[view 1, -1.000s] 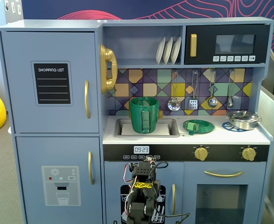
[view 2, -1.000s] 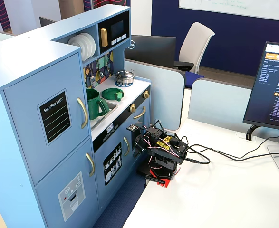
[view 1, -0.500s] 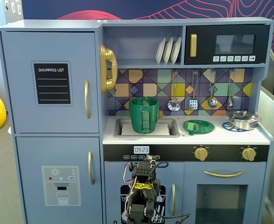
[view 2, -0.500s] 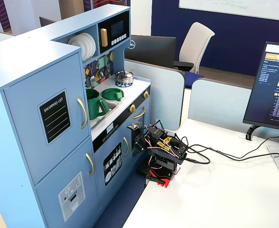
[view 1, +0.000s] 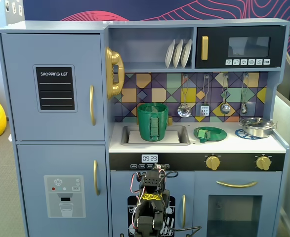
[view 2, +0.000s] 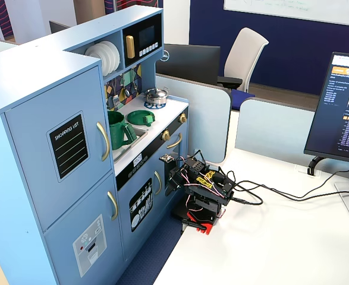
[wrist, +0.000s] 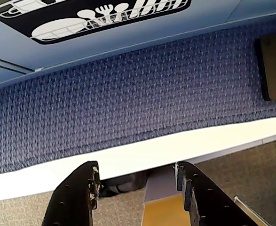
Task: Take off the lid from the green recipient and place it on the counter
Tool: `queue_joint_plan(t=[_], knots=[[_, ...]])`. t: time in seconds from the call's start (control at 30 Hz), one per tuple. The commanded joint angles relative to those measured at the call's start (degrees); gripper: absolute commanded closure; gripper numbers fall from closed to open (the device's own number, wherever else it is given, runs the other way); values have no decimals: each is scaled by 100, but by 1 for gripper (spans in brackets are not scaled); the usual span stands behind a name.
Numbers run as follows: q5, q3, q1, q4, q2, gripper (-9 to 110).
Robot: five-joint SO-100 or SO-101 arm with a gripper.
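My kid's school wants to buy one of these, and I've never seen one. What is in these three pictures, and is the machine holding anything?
It is a small robot arm folded low on a white table in front of a blue toy kitchen. One fixed view faces the kitchen head-on, the other looks from the side. The wrist view rides on the arm and looks down past its tool, whose two dark fingers are apart and hold nothing. On the kitchen's white counter lies a flat green lid, already off. The tall green bucket stands in the sink, and a silver pot sits on the right burner.
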Motion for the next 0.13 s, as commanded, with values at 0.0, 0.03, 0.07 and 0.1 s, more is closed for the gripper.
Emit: queue_joint_plan(t=[0.0,0.03,0.07,0.1], knots=[[185,97,88,1002,-44,89],[185,97,88,1002,-44,89],[185,97,88,1002,-44,89],[185,97,88,1002,-44,89]])
